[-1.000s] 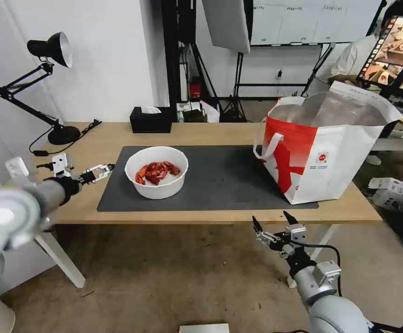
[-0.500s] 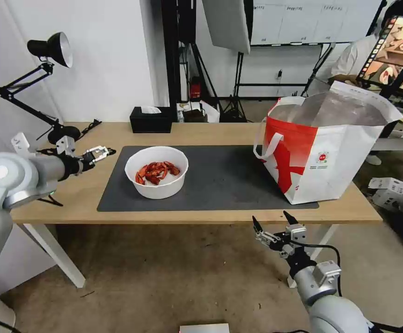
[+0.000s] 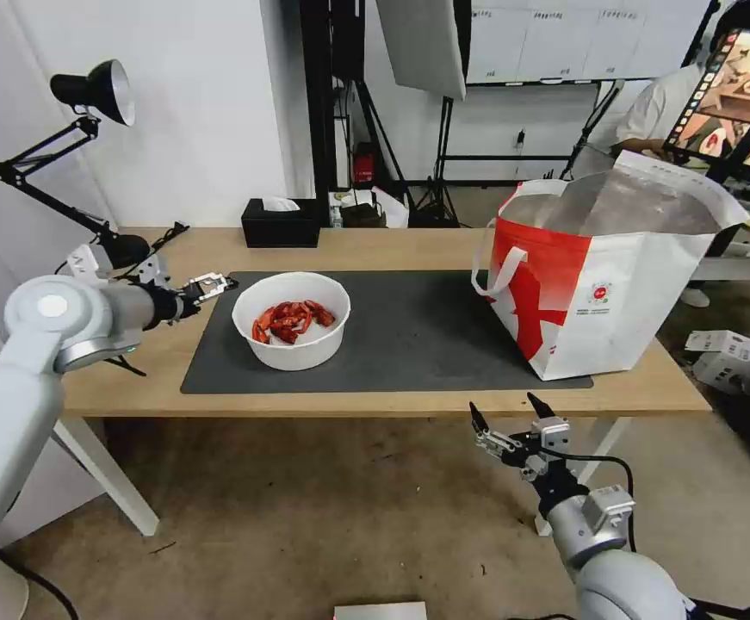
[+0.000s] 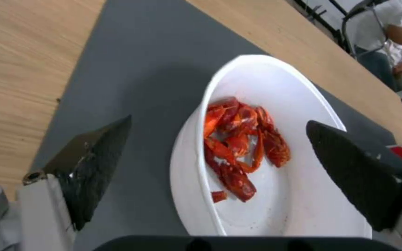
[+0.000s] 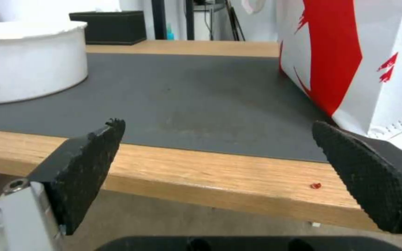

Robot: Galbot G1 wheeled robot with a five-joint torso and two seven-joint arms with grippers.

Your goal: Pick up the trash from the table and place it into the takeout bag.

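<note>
**Left pincer lined up on the bowl of shells**

Studio clutter, a desk lamp and a black tissue box stand behind my work. The long wooden bench carries a dark grey mat, and on this mat sits the white round bowl with red crayfish shells inside.

My left pincer hangs just beside the bowl's left rim, above the edge of the mat. It is wide and holds nothing. In my left wrist view the two black fingers stand on both sides of the bowl, one over the mat and one over the inside, so I judge the wall of the bowl is the part meant for gripping.

My right pincer waits just in front of the front edge of the bench, also wide and empty, pointing at the mat.

The takeout bag stands at the right end of the mat, well apart from the bowl, with its mouth open upward; I think this makes dropping the trash in easy.
</note>
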